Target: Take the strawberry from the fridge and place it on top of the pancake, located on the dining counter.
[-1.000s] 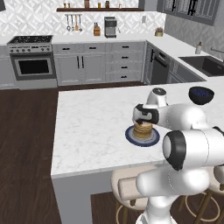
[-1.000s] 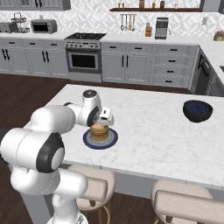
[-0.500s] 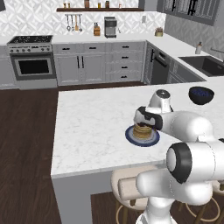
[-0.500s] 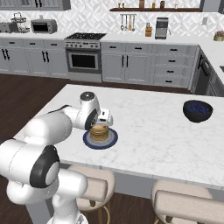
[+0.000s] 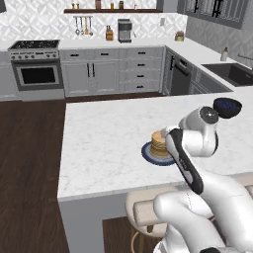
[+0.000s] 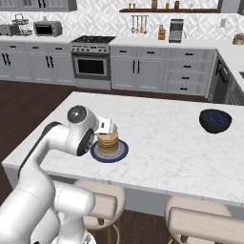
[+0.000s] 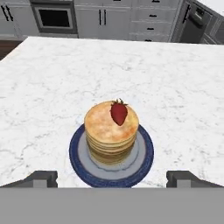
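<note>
A stack of golden pancake (image 7: 111,131) is seen on a round dark blue plate (image 7: 144,159), set on the white marble surface (image 7: 52,87) of the dining island. The strawberry (image 7: 118,111) lies on top of the pancake, toward the far right of its upper face in the hand view, with its tip pointing toward the camera. Well to the right of the pancake in the right base view, a dark bowl (image 6: 215,120) stands on the same surface. Beyond the pancake, across a strip of dark wooden floor, a stove (image 6: 91,62) and grey cabinets (image 6: 152,71) line the wall. Two stools (image 6: 190,224) are tucked under the surface's near edge, below the pancake. Nothing stands between the gripper and the pancake.

Compared with a second ago, the arm has been drawn back and raised from the pancake, and its elbow has been swung toward the base; pancake, plate and bowl are unchanged in place.

The gripper (image 7: 112,177) is held on the near side of the pancake, just above it, with its fingertips (image 7: 41,178) spread wide apart on either side of the plate. Nothing is held or touched by it.
</note>
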Motion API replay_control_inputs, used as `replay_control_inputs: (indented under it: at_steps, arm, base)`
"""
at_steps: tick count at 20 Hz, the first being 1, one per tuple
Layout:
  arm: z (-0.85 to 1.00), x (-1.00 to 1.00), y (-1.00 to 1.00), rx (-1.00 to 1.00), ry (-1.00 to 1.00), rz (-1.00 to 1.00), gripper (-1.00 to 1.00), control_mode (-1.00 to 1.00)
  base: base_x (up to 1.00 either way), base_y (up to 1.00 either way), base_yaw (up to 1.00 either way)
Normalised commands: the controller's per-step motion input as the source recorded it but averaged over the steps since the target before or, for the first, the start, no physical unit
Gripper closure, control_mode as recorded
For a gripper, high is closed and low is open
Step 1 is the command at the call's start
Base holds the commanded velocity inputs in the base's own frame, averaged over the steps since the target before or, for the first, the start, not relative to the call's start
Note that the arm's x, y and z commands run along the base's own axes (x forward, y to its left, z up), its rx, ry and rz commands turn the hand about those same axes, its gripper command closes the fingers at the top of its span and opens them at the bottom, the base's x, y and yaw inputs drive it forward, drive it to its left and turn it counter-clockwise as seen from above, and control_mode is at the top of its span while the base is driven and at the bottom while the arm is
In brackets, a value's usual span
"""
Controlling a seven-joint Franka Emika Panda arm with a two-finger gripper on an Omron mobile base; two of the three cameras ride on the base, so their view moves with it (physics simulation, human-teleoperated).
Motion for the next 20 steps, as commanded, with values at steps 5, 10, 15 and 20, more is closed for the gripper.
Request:
replay_control_inputs:
  at_steps: [5, 10, 15, 20]
  arm:
    - [1.00, -0.74, 0.00, -0.02, -0.37, 0.00, -1.00, -1.00]
    - [1.00, -0.75, 0.01, -0.01, -0.28, 0.00, -1.00, -1.00]
    - [1.00, -0.95, 0.02, 0.00, -0.03, 0.00, -1.00, -1.00]
    - [0.85, -1.00, 0.08, 0.00, 0.00, 0.00, -1.00, -1.00]
  base:
    - [0.00, 0.00, 0.00]
    - [0.00, 0.00, 0.00]
    - [0.00, 0.00, 0.00]
    - [0.00, 0.00, 0.00]
